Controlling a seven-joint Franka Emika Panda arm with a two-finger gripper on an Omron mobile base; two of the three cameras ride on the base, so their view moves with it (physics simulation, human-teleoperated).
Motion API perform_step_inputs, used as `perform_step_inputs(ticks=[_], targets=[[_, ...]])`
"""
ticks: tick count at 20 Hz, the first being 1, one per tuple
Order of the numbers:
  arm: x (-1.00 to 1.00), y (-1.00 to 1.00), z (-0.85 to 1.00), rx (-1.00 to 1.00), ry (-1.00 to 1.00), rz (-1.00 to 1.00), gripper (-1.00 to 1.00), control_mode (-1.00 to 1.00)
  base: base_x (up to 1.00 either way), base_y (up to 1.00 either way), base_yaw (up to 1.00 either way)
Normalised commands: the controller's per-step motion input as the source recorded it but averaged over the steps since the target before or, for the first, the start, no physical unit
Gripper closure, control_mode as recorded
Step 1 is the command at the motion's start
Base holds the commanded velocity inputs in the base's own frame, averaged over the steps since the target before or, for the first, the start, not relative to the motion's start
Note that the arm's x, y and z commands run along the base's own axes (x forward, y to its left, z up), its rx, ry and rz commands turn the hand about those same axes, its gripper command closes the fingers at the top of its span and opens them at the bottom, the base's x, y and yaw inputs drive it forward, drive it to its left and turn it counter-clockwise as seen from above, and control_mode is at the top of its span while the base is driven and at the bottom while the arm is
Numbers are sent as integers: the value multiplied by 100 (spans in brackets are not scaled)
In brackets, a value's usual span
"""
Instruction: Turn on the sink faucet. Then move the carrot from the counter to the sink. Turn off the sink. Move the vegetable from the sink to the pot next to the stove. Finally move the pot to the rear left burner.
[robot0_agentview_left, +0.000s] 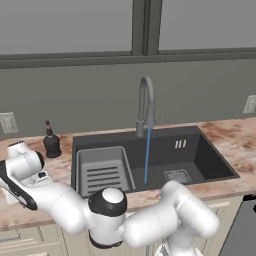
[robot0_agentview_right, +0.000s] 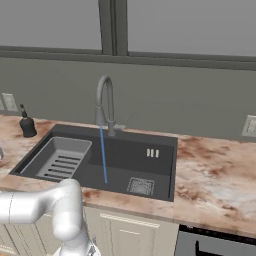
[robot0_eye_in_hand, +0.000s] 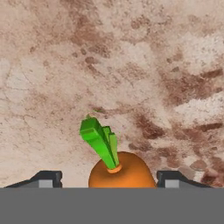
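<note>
Marbled counter (robot0_eye_in_hand: 131, 65), carrot (robot0_eye_in_hand: 120, 173) between end effector (robot0_eye_in_hand: 108, 179) fingertips

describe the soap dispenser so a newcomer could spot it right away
Start at the dark sink under the window, where the faucet runs a blue stream. On the marbled counter by the sink's far left corner stands the soap dispenser: small, black, round-bodied, with a thin pump top.
</note>
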Motion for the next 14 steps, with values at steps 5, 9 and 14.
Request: perform_step_inputs(ticks=[5,9,14], targets=[[-9,0,-18,1,1,0,100,-100,0,0,0],[0,-31,8,7,0,0,100,-100,0,0,0],[8,-72,39,5,0,0,100,-100,0,0,0]])
